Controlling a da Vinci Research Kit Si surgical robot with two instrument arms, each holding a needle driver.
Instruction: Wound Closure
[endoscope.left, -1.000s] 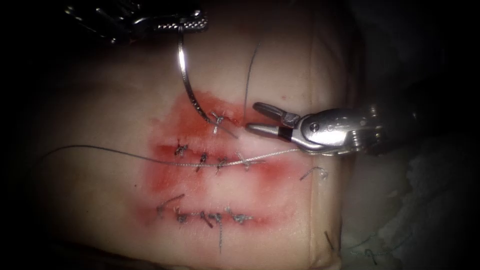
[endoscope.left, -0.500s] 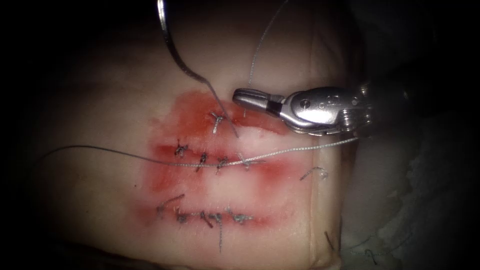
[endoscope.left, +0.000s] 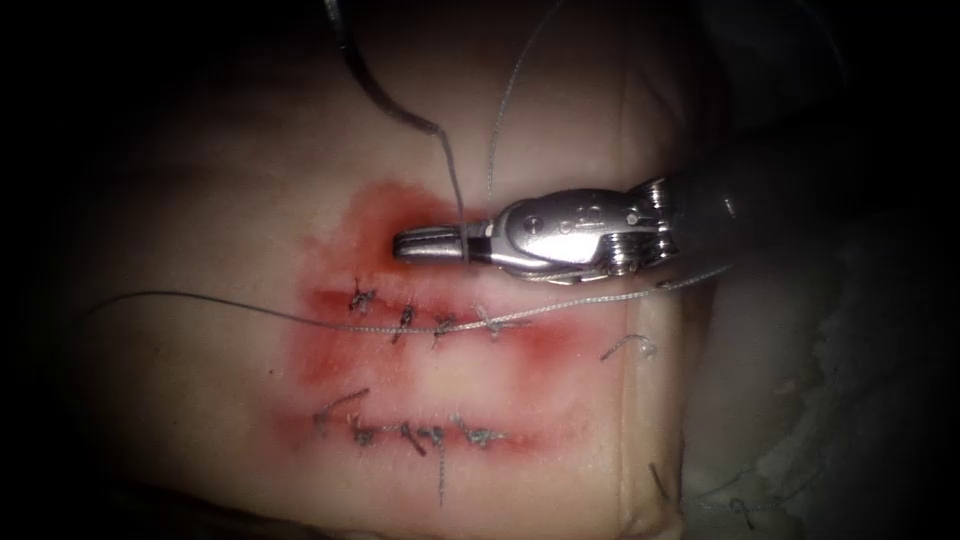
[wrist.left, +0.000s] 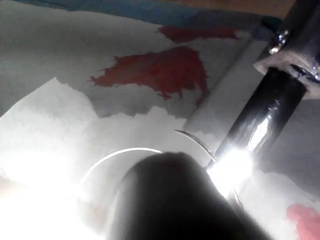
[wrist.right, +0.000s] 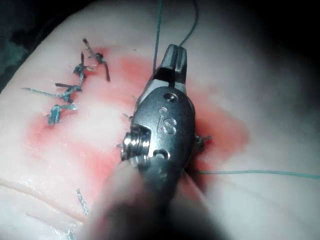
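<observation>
The curved needle (endoscope.left: 375, 95) hangs free above the tissue (endoscope.left: 200, 220), out of it, with its upper part running off the picture's top. The left tool holds it up there; in the left wrist view its dark wrist (wrist.left: 170, 200) covers the jaws and the needle's arc (wrist.left: 120, 152) curves out from behind it. Thread (endoscope.left: 452, 175) drops from the needle's tail to the top cut (endoscope.left: 380, 225). My right tool (endoscope.left: 430, 243) lies across that cut with its jaws shut, pointing left, and the thread is gripped in them. The right wrist view shows the same shut jaws (wrist.right: 172, 60).
Two stitched cuts lie lower down, the middle row (endoscope.left: 430, 325) and the lowest row (endoscope.left: 420, 435). A long thread (endoscope.left: 200, 302) runs across the middle row to the left. Cut thread ends (endoscope.left: 630, 345) sit near the tissue's right edge. Red-stained paper (wrist.left: 160, 70) lies beside the tissue.
The left tool lifted the needle out of the top cut and rose past the picture's top, trailing thread. The right tool shut its jaws and moved left onto the cut.
</observation>
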